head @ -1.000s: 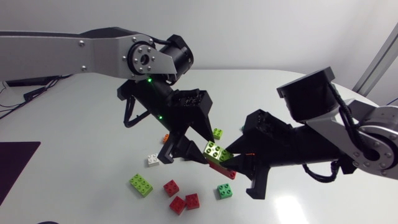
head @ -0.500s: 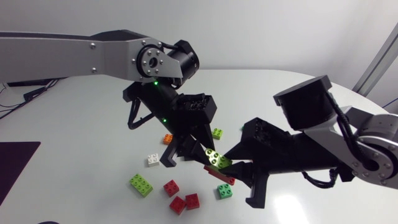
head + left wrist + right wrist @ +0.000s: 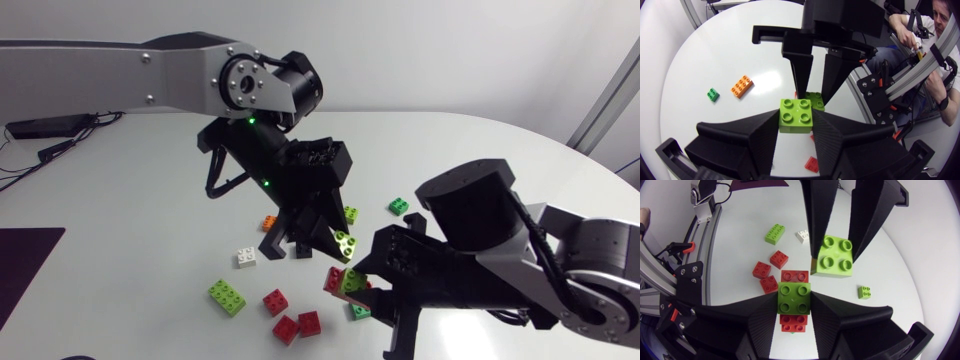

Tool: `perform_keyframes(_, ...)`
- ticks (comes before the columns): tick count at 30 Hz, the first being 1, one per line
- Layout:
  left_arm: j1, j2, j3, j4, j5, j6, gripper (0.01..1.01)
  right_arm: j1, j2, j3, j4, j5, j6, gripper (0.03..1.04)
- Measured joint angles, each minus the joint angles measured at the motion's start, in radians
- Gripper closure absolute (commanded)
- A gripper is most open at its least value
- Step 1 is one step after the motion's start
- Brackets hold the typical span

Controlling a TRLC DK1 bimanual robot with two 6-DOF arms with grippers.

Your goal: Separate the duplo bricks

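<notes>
A lime brick (image 3: 795,111), two studs by two, sits clamped between both fingers of my left tool (image 3: 795,120), lifted off the table (image 3: 715,50). Just ahead of it my right tool (image 3: 794,301) pinches a darker green brick (image 3: 794,296) of the same size from two sides. A red brick (image 3: 795,275) shows past both its ends. I cannot tell whether that red is one long piece or two, since the green brick and my fingers cover the middle. The two held pieces are close together but apart.

From the head view both held bricks show only in part among the fingers. Only the left wrist view shows the orange brick (image 3: 741,86) as an eight-stud piece, off to one side of my right tool. The right wrist view alone shows the loose red bricks (image 3: 769,284), a long lime brick (image 3: 775,233) and a white brick (image 3: 802,236) plainly, lying beside my left tool's fingers.
</notes>
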Motion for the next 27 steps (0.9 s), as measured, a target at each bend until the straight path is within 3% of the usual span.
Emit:
perform_keyframes(5,0.035,0.053,0.073,0.027,0.000,-0.002,0.743,-0.042,-0.011,-0.001,-0.004,0.004,-0.008,0.72)
perform_keyframes(15,0.111,0.301,0.141,0.237,-0.023,-0.073,0.743,-0.337,-0.170,-0.003,-0.119,-0.110,-0.076,0.72)
perform_keyframes(27,0.160,0.443,0.173,0.393,-0.024,-0.167,0.743,-0.431,-0.191,-0.013,-0.124,-0.196,-0.091,0.72)
